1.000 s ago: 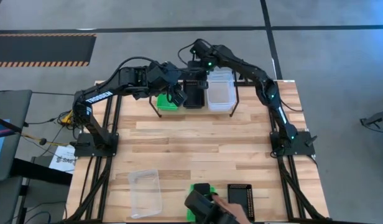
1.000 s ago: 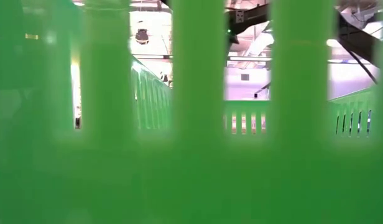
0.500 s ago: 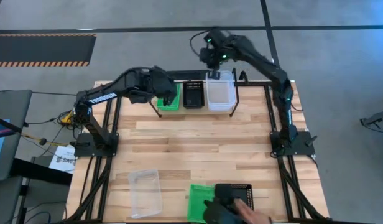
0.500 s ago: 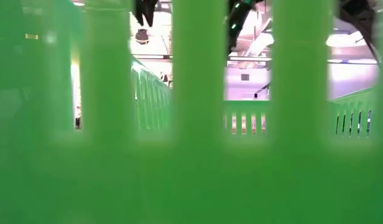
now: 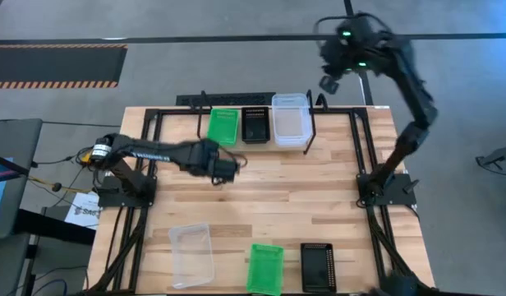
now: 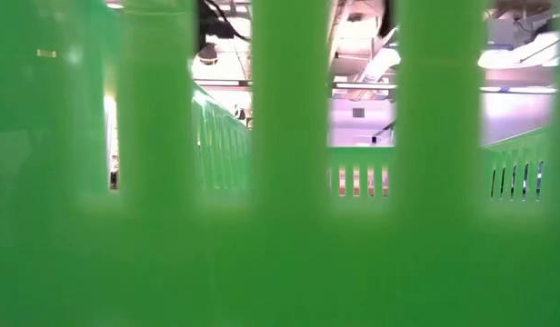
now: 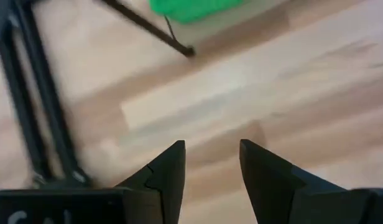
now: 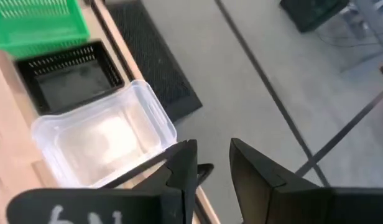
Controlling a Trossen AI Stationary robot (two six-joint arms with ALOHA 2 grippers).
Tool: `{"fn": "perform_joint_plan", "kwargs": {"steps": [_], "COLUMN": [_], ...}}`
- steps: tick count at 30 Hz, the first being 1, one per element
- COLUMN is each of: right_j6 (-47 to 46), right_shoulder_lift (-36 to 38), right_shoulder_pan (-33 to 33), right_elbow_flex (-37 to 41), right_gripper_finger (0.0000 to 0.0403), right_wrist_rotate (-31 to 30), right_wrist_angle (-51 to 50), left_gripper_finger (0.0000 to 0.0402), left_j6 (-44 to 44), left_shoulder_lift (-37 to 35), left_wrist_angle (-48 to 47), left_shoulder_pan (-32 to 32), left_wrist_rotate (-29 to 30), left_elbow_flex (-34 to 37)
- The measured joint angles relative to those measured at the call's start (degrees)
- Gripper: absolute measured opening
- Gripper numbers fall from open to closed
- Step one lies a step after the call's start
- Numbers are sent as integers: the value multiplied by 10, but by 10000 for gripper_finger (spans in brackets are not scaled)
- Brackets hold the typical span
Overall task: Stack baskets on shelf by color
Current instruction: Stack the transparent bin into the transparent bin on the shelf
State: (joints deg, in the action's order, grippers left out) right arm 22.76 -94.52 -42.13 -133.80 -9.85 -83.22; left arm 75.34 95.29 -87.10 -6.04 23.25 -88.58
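On the far side of the table stands the black wire shelf [image 5: 309, 138]. It bears a green basket [image 5: 223, 126], a black basket [image 5: 255, 126] and a clear basket [image 5: 290, 121] side by side. Another clear basket [image 5: 191, 253], green basket [image 5: 265, 267] and black basket [image 5: 316, 266] rest flat near the front edge. My left gripper [image 5: 229, 167] hangs open over bare wood nearer than the shelf, pointing steeply down [image 7: 211, 154]. My right gripper [image 5: 328, 82] is open, high up beyond the table's far edge, looking down on the shelf's baskets [image 8: 210, 157].
The slotted wall of a green basket [image 6: 289, 227] fills the low view and hides the table. A shelf leg [image 7: 148, 28] stands ahead of my left gripper. A black strip [image 5: 228, 99] lies behind the shelf. Bare wood spans the table's middle.
My left gripper has left the shelf's green basket, swinging down toward the near side and rolling. My right gripper has risen from the shelf and drawn back past the far edge. A person's hand at the front edge has withdrawn, leaving the green basket beside the black one.
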Motion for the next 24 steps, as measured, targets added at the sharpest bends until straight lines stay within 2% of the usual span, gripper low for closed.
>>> {"fn": "perform_joint_plan", "kwargs": {"steps": [5, 9, 13, 17, 21, 24], "right_j6": [-5, -6, -27, -43, -70, -103], "right_shoulder_lift": [74, 124, 162, 188, 204, 208], "right_shoulder_pan": [-8, -8, -7, 0, 7, 18], "right_elbow_flex": [0, 0, 0, 0, 0, 0], "right_gripper_finger": [112, 112, 112, 112, 112, 112], "right_wrist_rotate": [4, 4, 10, 26, 73, 105], "right_wrist_angle": [-5, -11, -27, -41, -51, -68], "left_gripper_finger": [139, 139, 139, 139, 139, 139], "left_j6": [144, 151, 101, -5, -129, -208], "left_shoulder_lift": [0, 0, 0, 0, 0, 0], "left_wrist_angle": [11, 61, 121, 170, 170, 125], "left_shoulder_pan": [-104, -180, -235, -265, -272, -266], "left_wrist_rotate": [-4, -41, -48, -53, -108, -157], "left_elbow_flex": [-15, -17, -17, -17, -15, -14]}}
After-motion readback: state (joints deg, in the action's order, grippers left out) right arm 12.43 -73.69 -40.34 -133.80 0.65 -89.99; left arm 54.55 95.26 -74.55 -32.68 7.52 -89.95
